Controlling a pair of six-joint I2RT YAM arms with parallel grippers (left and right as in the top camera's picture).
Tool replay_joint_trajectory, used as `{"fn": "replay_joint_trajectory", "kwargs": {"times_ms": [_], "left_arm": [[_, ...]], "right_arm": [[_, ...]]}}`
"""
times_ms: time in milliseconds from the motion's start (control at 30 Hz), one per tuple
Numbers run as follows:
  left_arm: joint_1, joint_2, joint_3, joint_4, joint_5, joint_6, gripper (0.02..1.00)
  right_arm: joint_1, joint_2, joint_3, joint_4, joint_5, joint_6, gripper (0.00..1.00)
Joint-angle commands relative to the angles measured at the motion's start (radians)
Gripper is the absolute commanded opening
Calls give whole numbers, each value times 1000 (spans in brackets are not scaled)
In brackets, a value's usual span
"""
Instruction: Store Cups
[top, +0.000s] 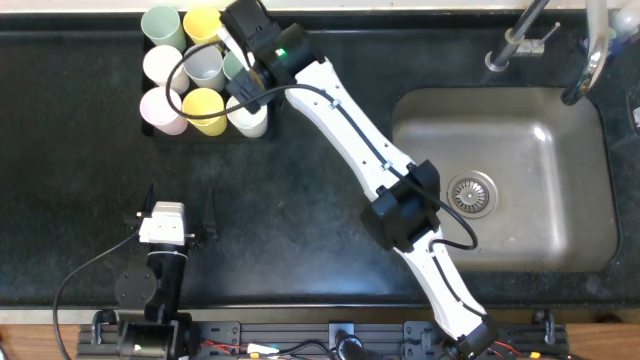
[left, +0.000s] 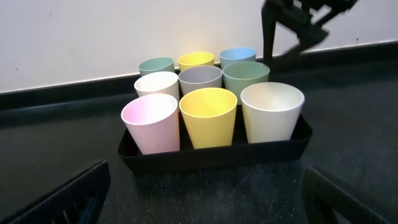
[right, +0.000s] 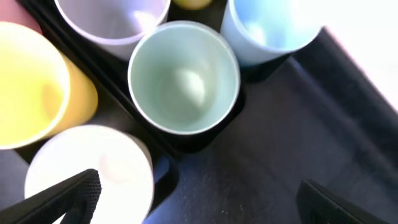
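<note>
Mostly dark countertop (top: 300, 215), cups (left: 208, 115), steel sink (top: 545, 135)

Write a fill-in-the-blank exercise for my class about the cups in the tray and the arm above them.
1. The black tray holds ____ cups.
2. In the row nearest the left arm, the cup between the pink cup and the white cup is ____.
3. The gripper hanging over the tray's far corner belongs to the ____ arm.
Missing words: nine; yellow; right.
</note>
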Motion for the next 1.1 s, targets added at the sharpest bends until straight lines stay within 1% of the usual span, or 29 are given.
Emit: {"fn": "replay_joint_trajectory", "kwargs": {"times_ms": [33, 100, 200, 300, 433, 533, 600, 633, 667, 833, 900, 967, 1033, 1100], "left_arm": [[0, -9, -1, -3, 9, 18, 996], [0, -9, -1, -3, 9, 18, 1000], [0, -9, -1, -3, 9, 18, 998], [0, -9, -1, -3, 10, 18, 998], [0, -9, -1, -3, 10, 18, 1000], [0, -9, -1, -3, 9, 18, 1000], [0, -9, -1, -3, 10, 18, 1000], [0, -9, -1, -3, 9, 18, 998], [0, -9, -1, -3, 10, 18, 1000], [0, -9, -1, -3, 9, 18, 998], [0, -9, -1, -3, 9, 18, 998], [0, -9, -1, -3, 10, 18, 1000], [0, -9, -1, -3, 9, 18, 1000], [0, -9, -1, -3, 9, 18, 1000]], "right_arm": [[-15, -2, 120, -35, 16, 20, 998], [-25, -11, 179, -65, 20, 39, 996], [-58, -42, 281, -133, 56, 123, 996], [-126, -107, 368, -245, 68, 146, 998], [-249, -233, 366, -375, 68, 195, 996], [-340, -338, 303, -409, 69, 228, 998], [-398, -432, 196, -412, 69, 248, 996], [-439, -534, 49, -414, 68, 266, 998], [-457, -595, -49, -410, 67, 278, 998], [-518, -932, -603, -343, 57, 367, 996], [-529, -1064, -813, -279, 13, 408, 998], [-529, -1188, -1004, -158, -14, 409, 996], [-529, -1311, -1195, 33, -13, 409, 998], [-529, -1423, -1376, 235, 21, 394, 998]]}}
